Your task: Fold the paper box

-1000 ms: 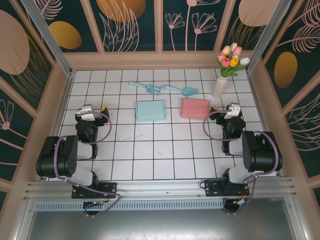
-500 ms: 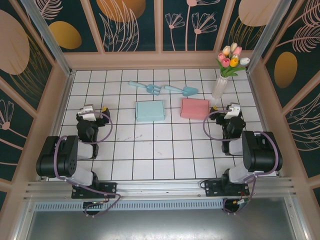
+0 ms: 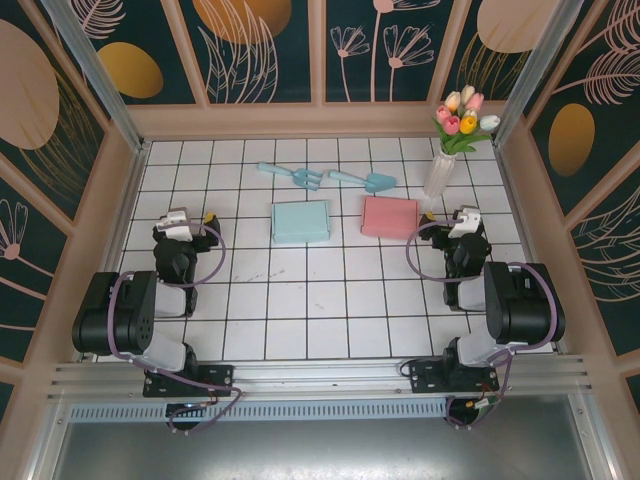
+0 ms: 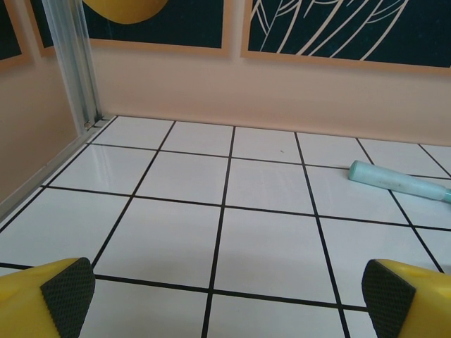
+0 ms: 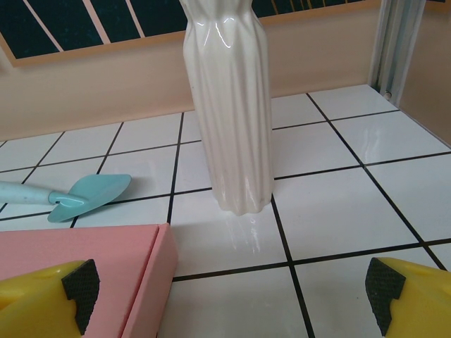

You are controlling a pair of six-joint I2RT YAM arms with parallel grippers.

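Two flat paper boxes lie closed on the tiled table: a light blue one (image 3: 300, 221) at centre and a pink one (image 3: 389, 216) to its right. My left gripper (image 3: 186, 217) is held above the table on the left, well apart from the blue box. It is open, with bare tile between its yellow fingers (image 4: 67, 290). My right gripper (image 3: 462, 217) sits just right of the pink box and is open too. In the right wrist view the pink box (image 5: 77, 264) lies by the left finger (image 5: 79, 290), and nothing is between the jaws.
A white vase (image 3: 440, 172) with tulips stands at the back right, straight ahead of the right gripper (image 5: 232, 292); it shows as the vase (image 5: 229, 105). Two teal garden tools (image 3: 290, 176) (image 3: 365, 181) lie behind the boxes. Peach walls (image 3: 330, 120) enclose the table.
The left gripper has edged very slightly to the right. The boxes and the right arm have not moved.
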